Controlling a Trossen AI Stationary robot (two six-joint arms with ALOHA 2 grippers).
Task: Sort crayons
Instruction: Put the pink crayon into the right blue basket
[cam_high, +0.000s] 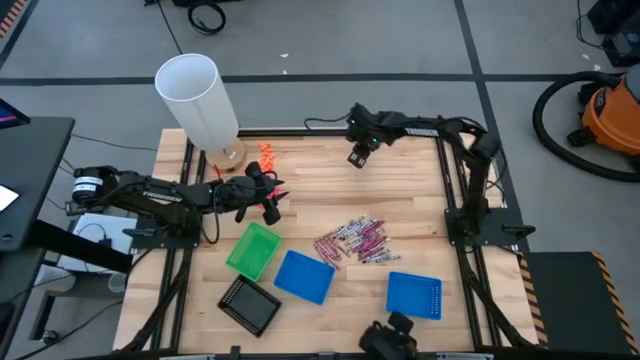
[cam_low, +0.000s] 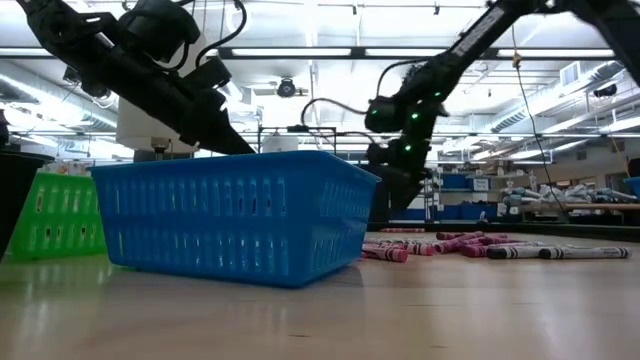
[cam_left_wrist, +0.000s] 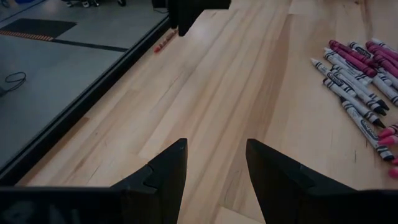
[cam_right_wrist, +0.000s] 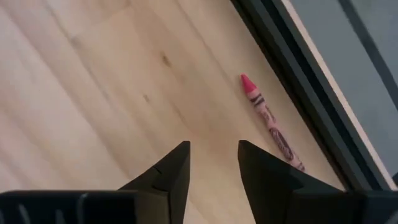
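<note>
A heap of pink, maroon and grey crayons (cam_high: 354, 240) lies flat on the wooden table right of centre, also seen in the low view (cam_low: 480, 245) and the left wrist view (cam_left_wrist: 360, 68). One pink crayon (cam_right_wrist: 270, 121) lies alone beside the table's far edge rail. My right gripper (cam_high: 358, 155) hangs open above the table near that far edge, its fingers (cam_right_wrist: 213, 149) pointing steeply down, close to the lone crayon but apart from it. My left gripper (cam_high: 270, 195) is open over the table's left part, with only bare wood between its fingers (cam_left_wrist: 216, 146).
A green tray (cam_high: 252, 248), two blue trays (cam_high: 303, 275) (cam_high: 413, 295) and a black tray (cam_high: 250, 303) stand along the near side. A white cylinder (cam_high: 200, 100) and orange bits (cam_high: 268, 152) are at the far left. Bare wood lies between the arms.
</note>
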